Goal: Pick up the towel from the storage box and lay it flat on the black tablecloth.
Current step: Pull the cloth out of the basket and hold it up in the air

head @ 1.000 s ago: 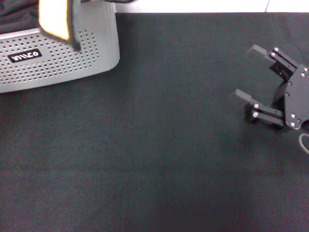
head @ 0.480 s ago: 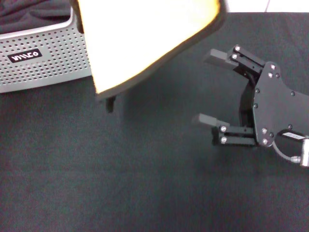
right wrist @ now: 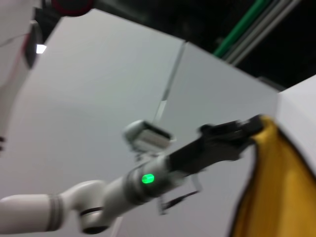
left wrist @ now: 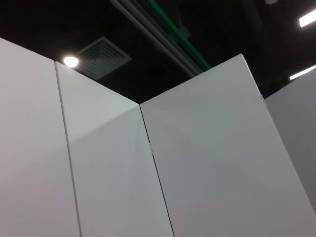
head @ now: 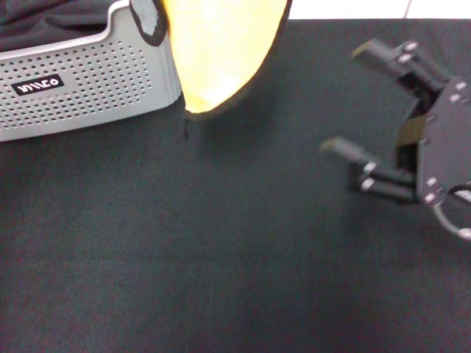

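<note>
Head view, towel: the orange-yellow plush towel with thin black edging (head: 221,51) hangs in the air from above the frame's top, its lowest corner just beside the box's right end and above the cloth, not yet resting on it.
Head view, box: the light grey perforated plastic storage box with a black logo label (head: 88,81) sits at the far left of the table; dark fabric lies inside it.
Head view, tablecloth: the wide matte black tablecloth (head: 221,257) covers the table; the middle, where the towel should go, is bare.
Head view, right gripper: the black right gripper (head: 353,99) hovers at the right, fingers spread wide and empty, pointed towards the hanging towel, likely to take a free edge so the towel can be spread.
Left wrist view: only white panels and a dark ceiling; the camera points upward, which fits an arm raised high to lift the towel clear.
Right wrist view, left gripper: the left gripper (right wrist: 254,129) at the end of the white arm pinches the towel's top corner, so the towel (right wrist: 271,192) drapes straight down.
</note>
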